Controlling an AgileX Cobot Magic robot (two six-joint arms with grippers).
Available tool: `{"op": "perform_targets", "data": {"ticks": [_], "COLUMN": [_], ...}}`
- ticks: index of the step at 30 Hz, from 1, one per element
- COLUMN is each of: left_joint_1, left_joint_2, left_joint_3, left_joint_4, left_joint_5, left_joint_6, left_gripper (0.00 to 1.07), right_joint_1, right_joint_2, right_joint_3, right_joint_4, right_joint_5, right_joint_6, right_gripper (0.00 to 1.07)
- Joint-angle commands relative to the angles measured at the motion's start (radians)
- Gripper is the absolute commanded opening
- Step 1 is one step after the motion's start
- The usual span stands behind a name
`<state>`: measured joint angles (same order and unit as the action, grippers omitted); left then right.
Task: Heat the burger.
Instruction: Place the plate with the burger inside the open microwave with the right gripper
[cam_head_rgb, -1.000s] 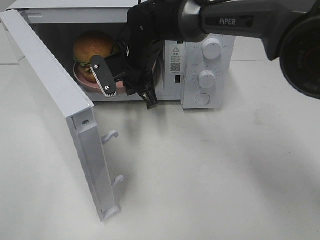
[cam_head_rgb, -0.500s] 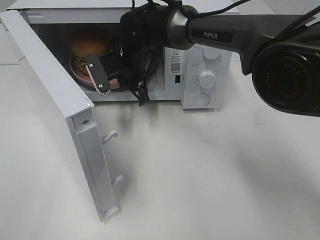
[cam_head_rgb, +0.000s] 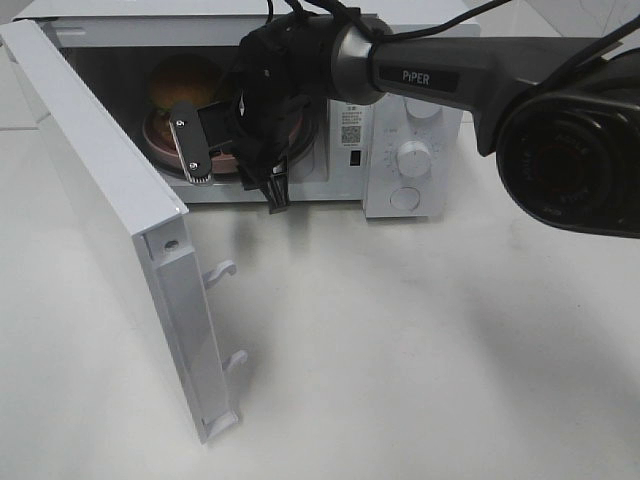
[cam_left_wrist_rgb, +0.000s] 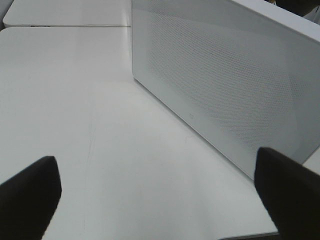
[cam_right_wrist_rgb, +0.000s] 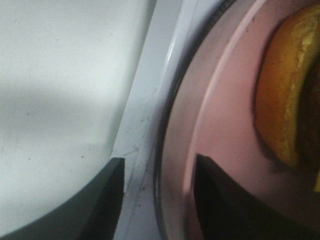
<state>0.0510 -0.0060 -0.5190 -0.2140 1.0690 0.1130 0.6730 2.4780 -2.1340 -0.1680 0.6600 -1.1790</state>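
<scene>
burger (cam_head_rgb: 183, 82), golden and domed, on smooth pink plate (cam_right_wrist_rgb: 227, 125); right pincer (cam_right_wrist_rgb: 157, 167) parted astride its rim, left pincer (cam_left_wrist_rgb: 155, 165) wide.

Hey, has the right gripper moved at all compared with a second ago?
Yes. The right gripper has shifted left in the high view, farther from the knob on the microwave and further across its open cavity.

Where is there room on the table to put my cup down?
Bare table stretches right of the open door, in front of the microwave. Crowded: the microwave's mouth, where the right gripper, pink plate and burger sit.
</scene>
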Motion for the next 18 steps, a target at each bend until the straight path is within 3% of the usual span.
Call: {"op": "perform_targets", "data": {"ticks": [1,10,12,15,17,18], "left_joint_1": [0.003,0.003,0.003,0.003,0.003,0.003], "left_joint_2": [-0.005,-0.005,-0.005,-0.005,-0.005,-0.005], "left_joint_3": [0.002,0.002,0.002,0.002,0.002,0.002], "left_joint_4": [-0.001,-0.001,-0.001,-0.001,-0.001,-0.001], "left_joint_5": [0.002,0.002,0.002,0.002,0.002,0.002], "left_joint_6": [-0.001,-0.001,-0.001,-0.001,-0.001,-0.001], "left_gripper": [0.98,0.98,0.98,0.98,0.98,0.98], "right_joint_1": [-0.003,-0.003,-0.003,-0.003,-0.003,-0.003], "right_joint_2": [-0.017,-0.131,-0.189,-0.202,-0.271,-0.271], "right_joint_3": [0.022,0.193,0.297,0.320,0.430,0.430], "right_joint_4": [0.001,0.004,0.005,0.005,0.005,0.005], "right_joint_5": [0.043,-0.063,-0.114,-0.128,-0.172,-0.172], "right_joint_6": [0.017,0.022,0.022,0.022,0.025,0.025], "right_gripper": [0.56,0.71,0.79,0.79,0.79,0.79]}}
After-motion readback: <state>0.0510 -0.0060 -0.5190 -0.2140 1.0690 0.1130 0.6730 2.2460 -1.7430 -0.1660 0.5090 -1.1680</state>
